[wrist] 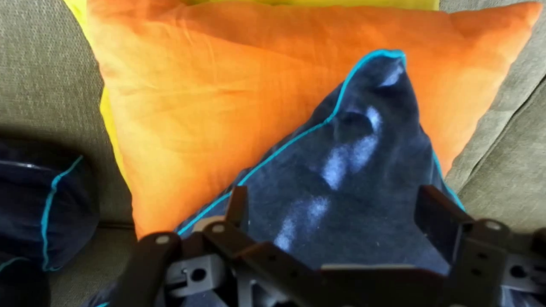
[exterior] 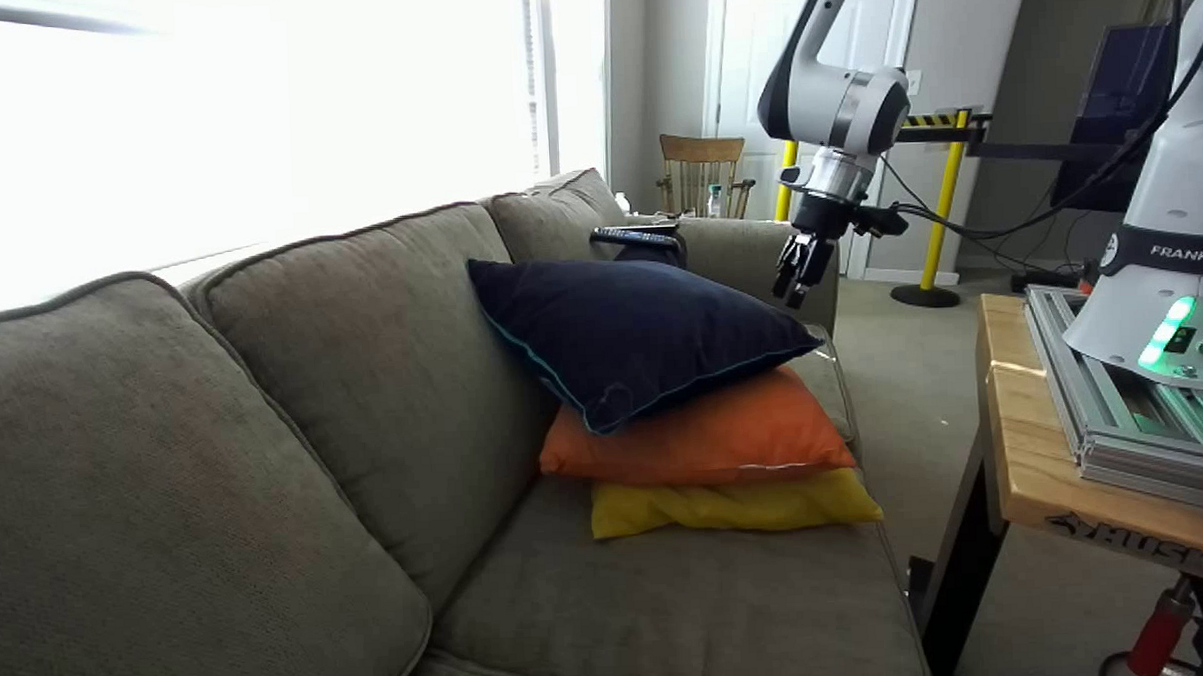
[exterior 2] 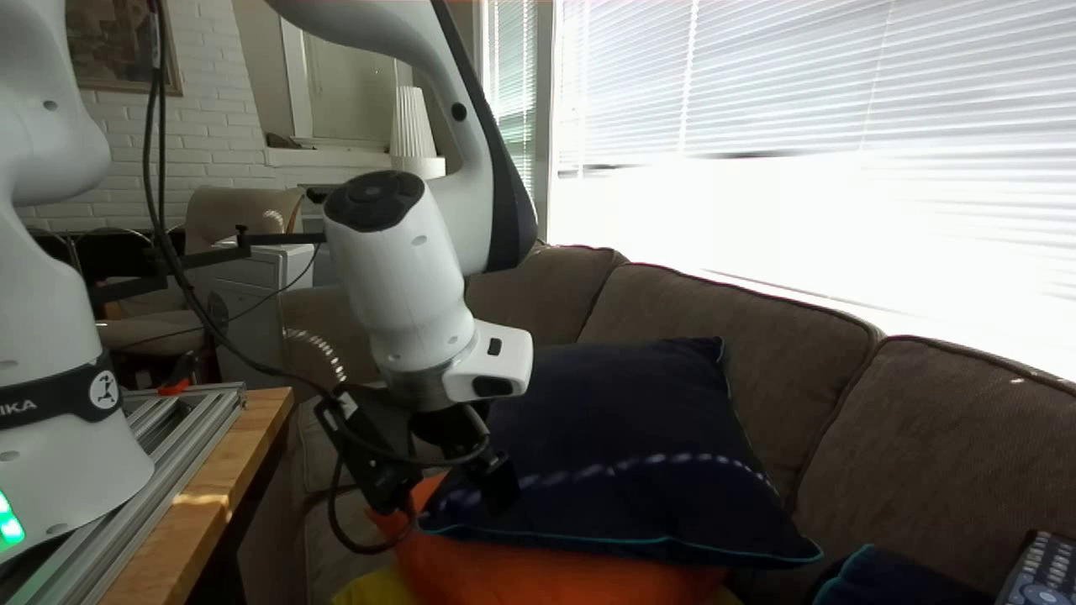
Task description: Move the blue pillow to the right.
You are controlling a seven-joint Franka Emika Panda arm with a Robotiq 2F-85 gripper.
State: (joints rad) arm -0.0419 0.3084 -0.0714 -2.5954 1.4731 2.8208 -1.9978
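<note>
In an exterior view, we see the arm [exterior: 834, 108] arched down from the right, its gripper [exterior: 790, 289] pointing downward near the right corner of the blue pillow [exterior: 641, 332], fingers [wrist: 439, 221] spread apart; that pillow rests aslant atop the orange pillow [exterior: 695, 443].

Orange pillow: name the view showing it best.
Wrist view: there the orange pillow shows a broad face, only partly covered by the blue pillow. Both exterior views show just the part sticking out beneath the blue pillow.
</note>
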